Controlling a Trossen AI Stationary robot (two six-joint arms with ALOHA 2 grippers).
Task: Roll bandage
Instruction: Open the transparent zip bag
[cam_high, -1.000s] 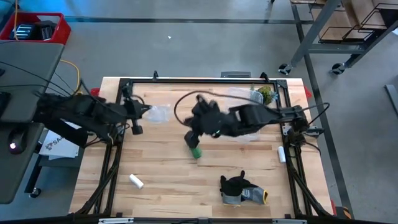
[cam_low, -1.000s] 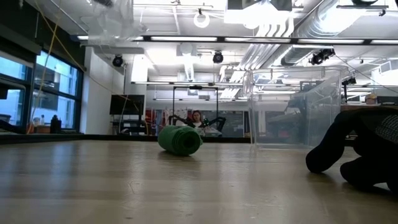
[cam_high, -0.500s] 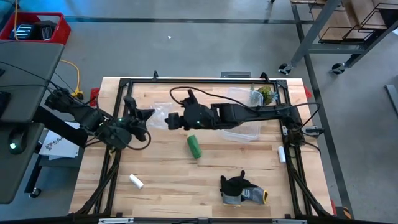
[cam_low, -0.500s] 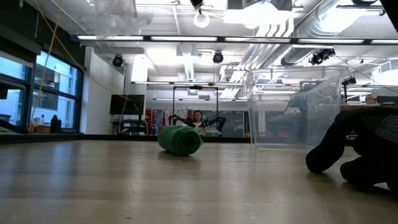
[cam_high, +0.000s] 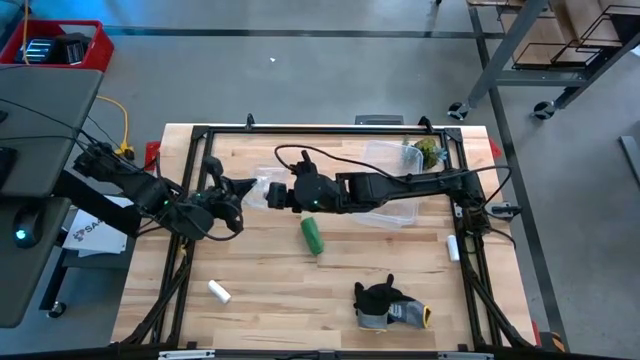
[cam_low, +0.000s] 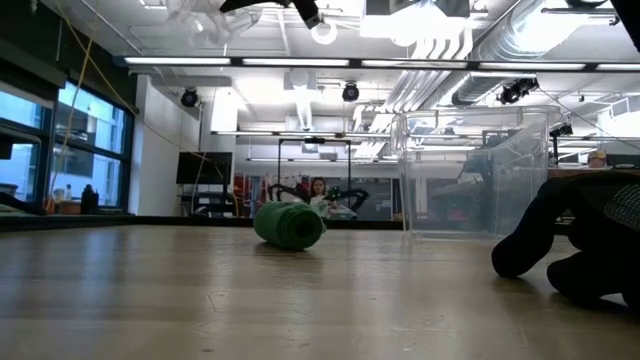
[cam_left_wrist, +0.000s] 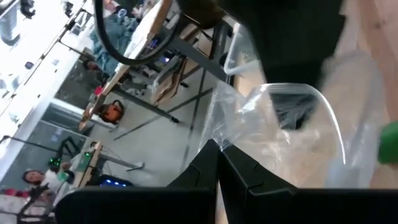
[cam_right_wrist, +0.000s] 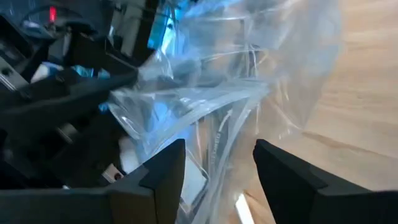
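near the middle of the bench (cam_high: 270, 290) lies the bandage (cam_high: 313, 236), a compact green roll, untouched. above it the left gripper (cam_high: 240, 192) pinches a clear plastic bag (cam_high: 258, 187) with fingers shut, while the right gripper (cam_high: 274, 194) faces the bag, fingers half open.

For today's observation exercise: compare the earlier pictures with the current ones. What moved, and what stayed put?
The right claw opened and swung to the clear plastic bag. The left claw, shut on that bag, shifted slightly. The bandage, glove and white cylinder stayed put.
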